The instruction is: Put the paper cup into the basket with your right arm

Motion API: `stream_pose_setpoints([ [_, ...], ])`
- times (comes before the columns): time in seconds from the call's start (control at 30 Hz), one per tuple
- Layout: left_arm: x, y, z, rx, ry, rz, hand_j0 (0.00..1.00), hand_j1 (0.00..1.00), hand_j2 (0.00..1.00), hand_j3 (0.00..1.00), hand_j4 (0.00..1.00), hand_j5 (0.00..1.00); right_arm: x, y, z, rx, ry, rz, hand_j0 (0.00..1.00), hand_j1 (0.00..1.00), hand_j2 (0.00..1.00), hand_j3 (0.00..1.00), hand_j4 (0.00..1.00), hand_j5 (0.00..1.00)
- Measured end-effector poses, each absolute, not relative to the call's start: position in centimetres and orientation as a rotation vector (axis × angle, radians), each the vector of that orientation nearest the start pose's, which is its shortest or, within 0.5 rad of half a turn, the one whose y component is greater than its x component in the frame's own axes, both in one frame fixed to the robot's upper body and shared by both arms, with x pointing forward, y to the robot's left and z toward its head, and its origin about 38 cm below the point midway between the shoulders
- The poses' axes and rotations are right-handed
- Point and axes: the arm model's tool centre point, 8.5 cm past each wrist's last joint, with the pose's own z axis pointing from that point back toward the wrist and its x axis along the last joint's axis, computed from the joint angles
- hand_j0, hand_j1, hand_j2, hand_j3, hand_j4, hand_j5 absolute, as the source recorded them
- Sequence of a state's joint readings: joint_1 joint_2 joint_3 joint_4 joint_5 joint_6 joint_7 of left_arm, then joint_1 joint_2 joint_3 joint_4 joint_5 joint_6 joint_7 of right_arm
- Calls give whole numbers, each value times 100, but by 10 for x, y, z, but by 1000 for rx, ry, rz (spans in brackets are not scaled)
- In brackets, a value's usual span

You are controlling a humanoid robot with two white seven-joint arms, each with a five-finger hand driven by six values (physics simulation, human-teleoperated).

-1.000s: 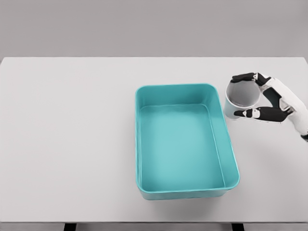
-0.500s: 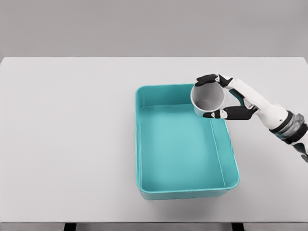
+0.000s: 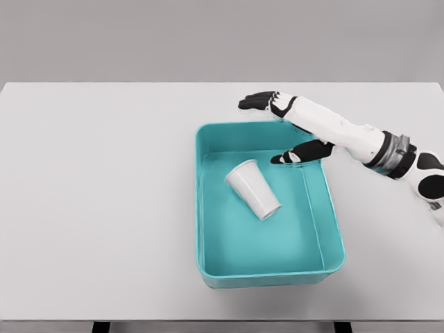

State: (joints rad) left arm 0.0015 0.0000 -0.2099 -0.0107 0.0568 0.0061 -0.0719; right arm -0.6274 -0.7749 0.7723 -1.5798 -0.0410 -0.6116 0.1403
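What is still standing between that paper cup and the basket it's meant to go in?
Nothing visible. The paper cup already lies on its side inside the basket, and the right hand hovers open above the basket's far rim.

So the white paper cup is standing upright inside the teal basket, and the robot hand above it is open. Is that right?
Not quite. The head view shows the paper cup lying on its side on the floor of the teal basket, not standing upright. The rest holds: it is inside the basket, and the right robot hand above it is open, holding nothing.
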Motion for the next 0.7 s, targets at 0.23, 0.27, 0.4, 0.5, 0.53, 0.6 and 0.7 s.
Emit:
stream_pose_setpoints([
  [0.23, 2, 265, -263, 14, 9, -153, 100, 100, 100, 100, 100, 100, 407, -332, 279, -314, -1971, 1513, 100, 100, 100, 100, 100, 100],
  [0.27, 2, 265, -263, 14, 9, -153, 100, 100, 100, 100, 100, 100, 403, -346, 280, -355, -1935, 1526, 100, 100, 100, 100, 100, 100],
  [0.4, 2, 265, -263, 14, 9, -152, 100, 100, 100, 100, 100, 100, 385, -374, 253, -407, -1788, 1604, 100, 100, 100, 100, 100, 100],
  [0.5, 2, 265, -263, 14, 9, -152, 100, 100, 100, 100, 100, 100, 381, -378, 249, -421, -1759, 1633, 100, 100, 100, 100, 100, 100],
  [0.53, 2, 265, -263, 14, 9, -152, 100, 100, 100, 100, 100, 100, 381, -379, 250, -425, -1756, 1639, 100, 100, 100, 100, 100, 100],
  [0.6, -5, 265, -263, 14, 19, -152, 100, 100, 100, 100, 100, 100, 380, -379, 250, -430, -1754, 1646, 100, 100, 100, 100, 100, 100],
  [0.7, -7, 265, -263, 14, 26, -152, 100, 100, 100, 100, 100, 100, 380, -378, 250, -433, -1754, 1650, 100, 100, 100, 100, 100, 100],
])
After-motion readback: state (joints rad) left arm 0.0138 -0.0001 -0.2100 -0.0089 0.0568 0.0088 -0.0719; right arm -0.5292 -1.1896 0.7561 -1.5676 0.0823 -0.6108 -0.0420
